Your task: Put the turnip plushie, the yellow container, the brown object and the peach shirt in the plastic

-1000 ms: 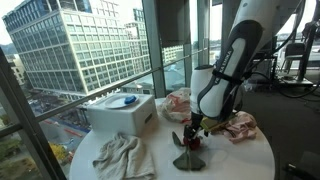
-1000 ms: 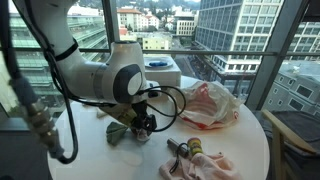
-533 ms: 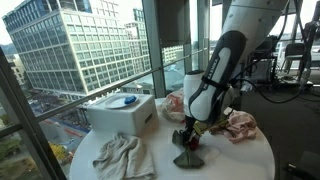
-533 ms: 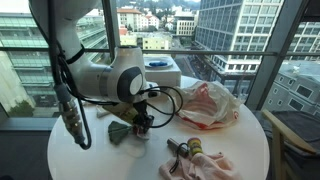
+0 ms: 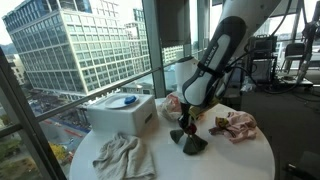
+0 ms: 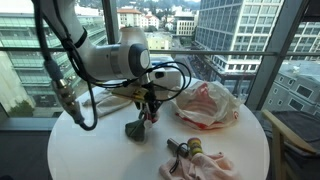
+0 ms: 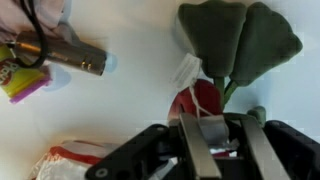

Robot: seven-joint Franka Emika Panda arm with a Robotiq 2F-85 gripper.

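Robot's tool (image 7: 222, 122) clenches a red turnip plushie with dark green leaves (image 7: 238, 45) over the middle of the round white surface (image 6: 90, 160), the leaves apparently hanging just clear. In an exterior view, a pinkish translucent plastic bag (image 6: 205, 104) lies toward the far edge and a crumpled peach shirt (image 6: 212, 166) at the near edge.

Beside the plastic bag (image 6: 205, 105), turnip plushie (image 6: 135, 128); box (image 6: 161, 67) behind, shirt (image 6: 213, 166) in front
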